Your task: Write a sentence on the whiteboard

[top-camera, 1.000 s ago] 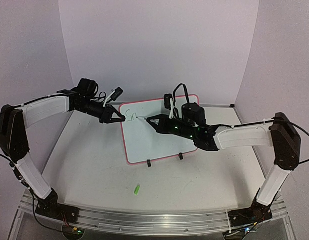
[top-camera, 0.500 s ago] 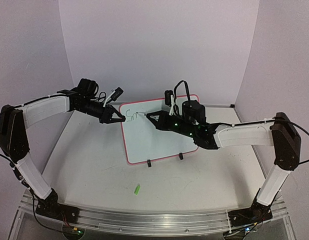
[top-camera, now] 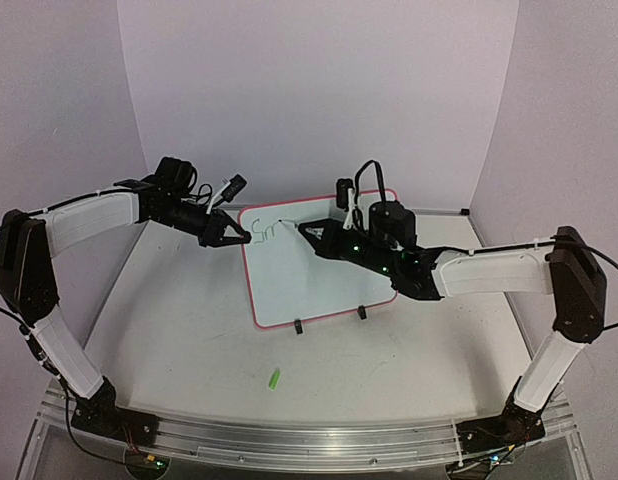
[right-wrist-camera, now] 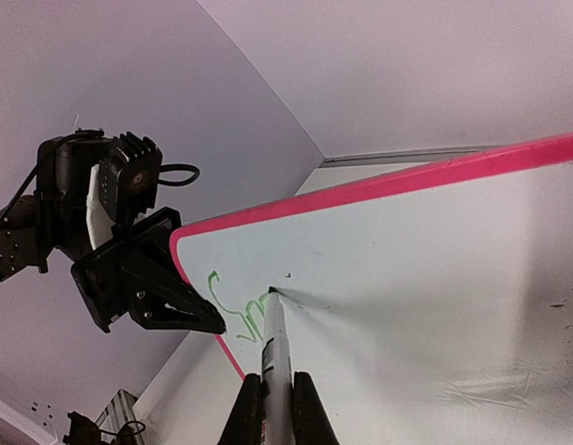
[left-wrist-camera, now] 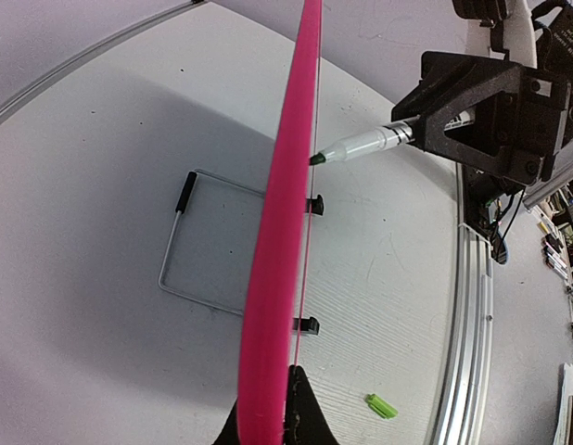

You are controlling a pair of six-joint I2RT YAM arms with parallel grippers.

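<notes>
Right wrist: my right fingers [right-wrist-camera: 300, 413] pinch the marker [right-wrist-camera: 274, 348], tip beside green strokes [right-wrist-camera: 217, 295]; left wrist shows the whiteboard [left-wrist-camera: 282, 232] edge-on, pinched in my left fingers [left-wrist-camera: 307, 419].

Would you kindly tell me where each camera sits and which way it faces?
Top external: above and behind the bases, looking down at the whiteboard; both arms show.
Left wrist: along the board's pink rim, clamped in the left gripper at bottom.
Right wrist: along the marker in the right gripper to the board's face.
Shared: both wrist views show the marker tip at the board.
</notes>
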